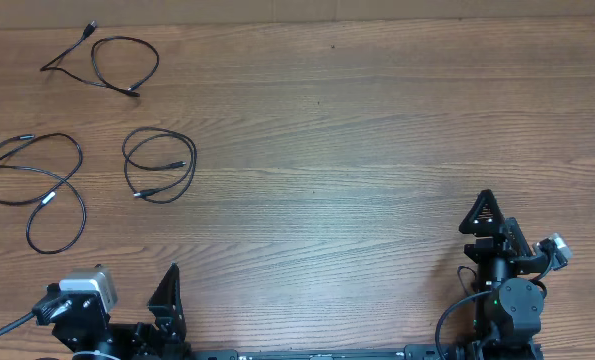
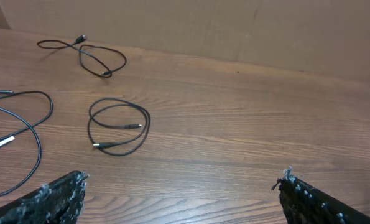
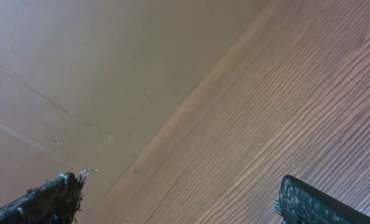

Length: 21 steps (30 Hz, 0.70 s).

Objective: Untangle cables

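The wooden table (image 1: 377, 150) is lit evenly and brightly, only faint shadows are cast, and a purplish tint is seen in the right wrist view.

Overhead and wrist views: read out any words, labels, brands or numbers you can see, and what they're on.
No readable text in any view.
One cable has a small white band, too small to tell if it is printed.
The table bears nothing written.
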{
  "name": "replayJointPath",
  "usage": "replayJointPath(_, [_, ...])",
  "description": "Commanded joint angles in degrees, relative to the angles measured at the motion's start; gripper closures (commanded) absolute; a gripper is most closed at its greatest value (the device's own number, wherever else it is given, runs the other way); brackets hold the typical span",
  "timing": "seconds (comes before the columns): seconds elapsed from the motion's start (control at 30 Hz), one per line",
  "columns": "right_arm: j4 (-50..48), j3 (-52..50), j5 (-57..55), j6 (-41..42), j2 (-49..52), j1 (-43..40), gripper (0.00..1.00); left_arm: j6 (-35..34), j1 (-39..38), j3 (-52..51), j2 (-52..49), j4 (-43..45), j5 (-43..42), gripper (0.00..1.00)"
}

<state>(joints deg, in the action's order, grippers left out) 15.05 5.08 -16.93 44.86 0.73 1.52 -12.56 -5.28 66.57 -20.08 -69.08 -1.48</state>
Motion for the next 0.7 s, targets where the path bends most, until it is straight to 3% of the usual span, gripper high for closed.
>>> replayJointPath(0.0, [-0.48, -0.37, -0.66, -1.92, -0.35, -0.2, 0.0, -0.76, -0.46, 0.07, 0.33, -0.09, 0.42, 0.0])
replayJointPath(0.67, [-0.44, -0.37, -1.42, -1.86, -0.35, -0.2, 0.0, -0.76, -0.46, 0.07, 0.33, -5.05, 0.42, 0.0])
